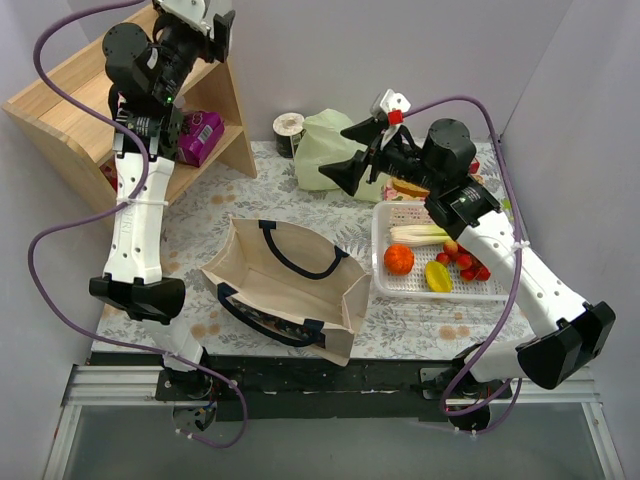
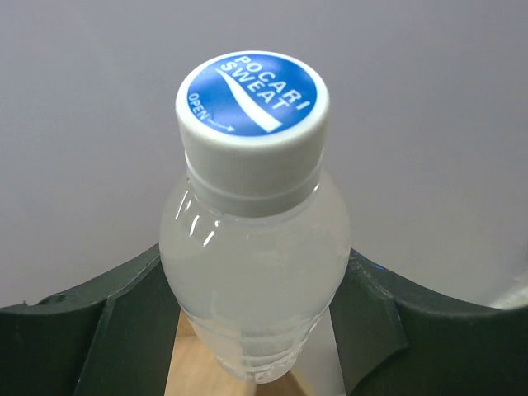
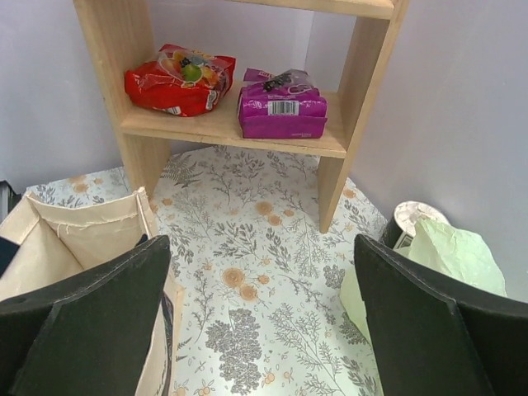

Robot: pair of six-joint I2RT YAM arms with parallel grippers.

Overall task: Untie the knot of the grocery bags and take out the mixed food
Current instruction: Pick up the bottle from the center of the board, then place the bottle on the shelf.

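The left tool [image 2: 256, 318] grips a clear bottle [image 2: 252, 256] above the wooden shelf [image 1: 60, 100]. The right tool [image 3: 264, 318] gapes wide and empty over the tabletop [image 3: 247, 272], between the open tote [image 1: 250, 262] and the green bag [image 1: 325, 145].

The overhead camera looks down from above and behind my bases, taking in the whole table [image 1: 250, 190]. My left wrist camera, far left, sits very close on the bottle [image 2: 256, 272], facing the wall [image 2: 412, 124]. My right wrist camera, far right, looks left across the table. It shares the shelf [image 3: 223, 124], purple packet [image 3: 282, 111] and tote [image 3: 91, 227] with the overhead.
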